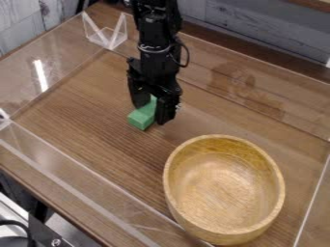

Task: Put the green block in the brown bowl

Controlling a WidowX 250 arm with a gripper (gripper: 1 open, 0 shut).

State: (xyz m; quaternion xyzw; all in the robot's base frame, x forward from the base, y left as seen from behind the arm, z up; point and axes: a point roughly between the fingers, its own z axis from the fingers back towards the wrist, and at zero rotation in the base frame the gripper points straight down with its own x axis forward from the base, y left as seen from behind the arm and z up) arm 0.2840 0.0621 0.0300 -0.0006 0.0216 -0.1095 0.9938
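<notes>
I see the fingers point(152, 107) spread wide and pointing down, standing on both sides of the green block point(142, 118) — it lies on the wooden worktop point(77, 116). The brown bowl point(225, 188) sits near, toward the front right. A clear plastic wall point(77, 207) surrounds the worktop — nothing stands between block and bowl.
</notes>
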